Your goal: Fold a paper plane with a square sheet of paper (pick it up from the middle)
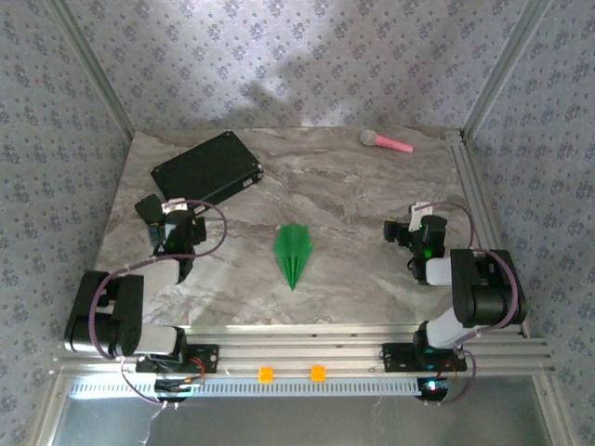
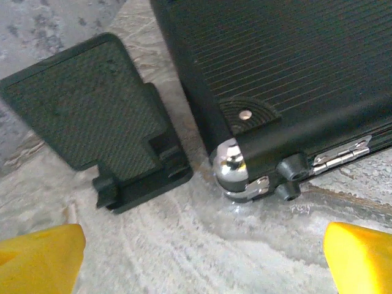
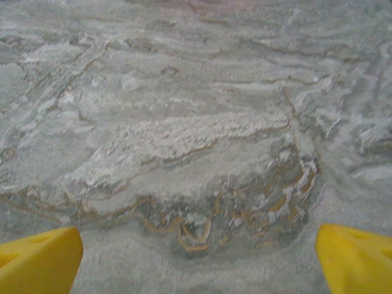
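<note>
Item: paper plane (image 1: 294,253), green creased dart, flat on table, right of black case (image 1: 206,167), well apart.
Left gripper (image 2: 199,263): jaws wide, empty, just beside case corner.
Right gripper (image 3: 196,260): jaws wide, empty, far right of case.
Risk: left fingers may clip case; careless arm sweep may crumple plane.

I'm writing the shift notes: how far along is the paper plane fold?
Done, by the look of it: the paper plane lies on the table as a creased, pointed dart between the arms. In hand: nothing. The left gripper is open near the black case, and the right gripper is open over bare tabletop. Left: probably nothing.
</note>
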Motion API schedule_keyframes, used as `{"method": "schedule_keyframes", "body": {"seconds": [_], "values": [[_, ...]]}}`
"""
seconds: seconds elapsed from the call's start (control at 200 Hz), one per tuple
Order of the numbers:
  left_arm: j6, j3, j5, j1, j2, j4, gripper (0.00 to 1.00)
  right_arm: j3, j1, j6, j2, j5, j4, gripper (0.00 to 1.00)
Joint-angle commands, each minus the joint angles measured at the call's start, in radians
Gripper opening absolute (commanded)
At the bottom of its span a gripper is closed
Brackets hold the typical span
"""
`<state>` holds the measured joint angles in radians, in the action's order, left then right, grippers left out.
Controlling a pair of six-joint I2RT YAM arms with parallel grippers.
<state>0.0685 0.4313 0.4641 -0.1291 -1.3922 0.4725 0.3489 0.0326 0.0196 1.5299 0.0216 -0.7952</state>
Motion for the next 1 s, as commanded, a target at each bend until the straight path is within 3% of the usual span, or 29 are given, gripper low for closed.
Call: {"method": "schedule_keyframes", "body": {"seconds": [0.0, 0.095, 0.12, 0.19, 0.215, 0.27, 0.325, 0.46, 0.845, 0.96, 0.994], "values": [[-0.099, 0.047, -0.126, 0.010, -0.063, 0.183, 0.98, 0.031, -0.003, 0.009, 0.009, -0.060, -0.069, 0.99], [-0.064, 0.034, -0.200, 0.063, -0.108, 0.236, 0.98, 0.035, -0.007, 0.009, 0.004, -0.070, -0.056, 0.99], [-0.059, 0.025, -0.264, 0.081, -0.102, 0.239, 0.98, 0.033, -0.007, 0.009, 0.006, -0.069, -0.063, 0.99], [-0.055, -0.037, -0.372, 0.121, -0.146, 0.394, 0.97, 0.031, -0.009, 0.011, 0.004, -0.072, -0.062, 0.99], [-0.055, -0.056, -0.368, 0.123, -0.170, 0.469, 0.98, 0.031, -0.010, 0.010, 0.004, -0.076, -0.064, 0.99], [-0.027, -0.021, -0.331, 0.125, -0.131, 0.324, 1.00, 0.030, -0.010, 0.011, 0.004, -0.075, -0.063, 0.99], [-0.022, -0.035, -0.305, 0.128, -0.158, 0.405, 1.00, 0.032, -0.010, 0.010, 0.005, -0.074, -0.059, 0.99], [-0.022, -0.030, -0.278, 0.119, -0.143, 0.366, 1.00, 0.034, -0.005, 0.008, 0.004, -0.060, -0.056, 0.99], [-0.022, -0.030, -0.280, 0.118, -0.143, 0.367, 1.00, 0.035, -0.006, 0.008, 0.004, -0.061, -0.056, 0.99], [-0.084, -0.042, -0.528, 0.144, -0.140, 0.389, 1.00, 0.035, -0.005, 0.007, 0.004, -0.060, -0.056, 0.99], [-0.089, -0.043, -0.556, 0.150, -0.140, 0.385, 1.00, 0.034, -0.005, 0.008, 0.005, -0.059, -0.055, 0.99]]}}
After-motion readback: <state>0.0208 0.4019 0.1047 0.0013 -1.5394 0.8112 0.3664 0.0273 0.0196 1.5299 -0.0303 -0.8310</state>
